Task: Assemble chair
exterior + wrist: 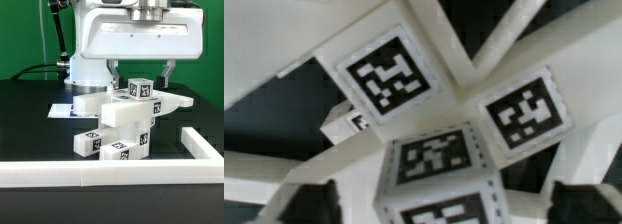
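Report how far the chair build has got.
Done: several tagged white parts sit joined in one blocky stack, the chair, on the table inside the border rail. In hand: the tool hangs right above the stack's top; it grips nothing yet. Left: the stack does not yet read as a finished chair, so more joining likely remains.

Near edge and exterior view's right closed by border rail (100, 172). Desk (30, 135) centre filled by chair parts (125, 128), close under hand (143, 74). Open desk on exterior view's left; marker board (62, 109) flat there.
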